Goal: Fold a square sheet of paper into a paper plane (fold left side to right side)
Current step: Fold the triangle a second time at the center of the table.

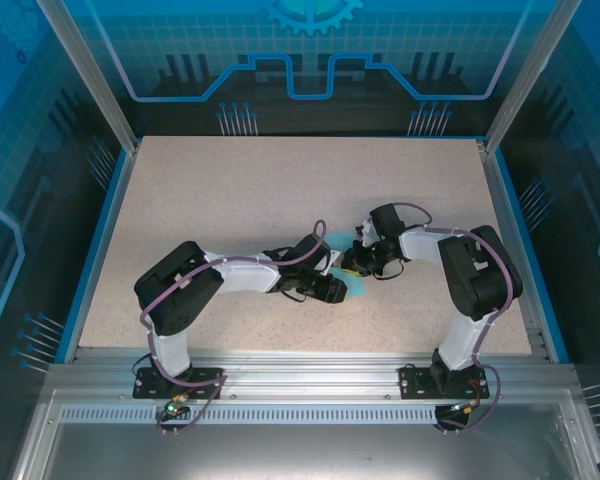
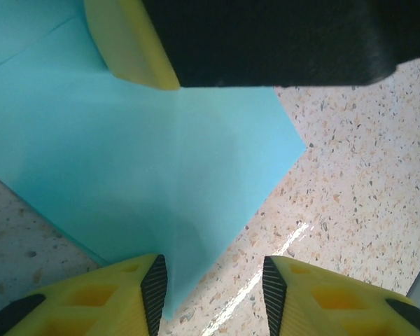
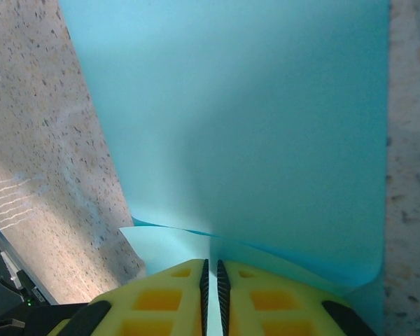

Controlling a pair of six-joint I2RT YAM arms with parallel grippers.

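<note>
The square sheet of paper [image 1: 354, 284] is light blue and lies on the table between my two grippers, mostly covered by them in the top view. In the left wrist view the paper [image 2: 140, 175] spreads flat with a pointed corner toward the right, and my left gripper [image 2: 215, 294] stands open just over its near tip; the right gripper's yellow finger and black body hang over the paper at the top. In the right wrist view my right gripper [image 3: 211, 294] is closing on a raised edge of the paper [image 3: 252, 126], which curls up into the pads.
The speckled beige table [image 1: 280, 190] has free room on all sides of the arms. Blue rails and clear enclosure walls border it. A metal frame runs along the near edge [image 1: 300, 360].
</note>
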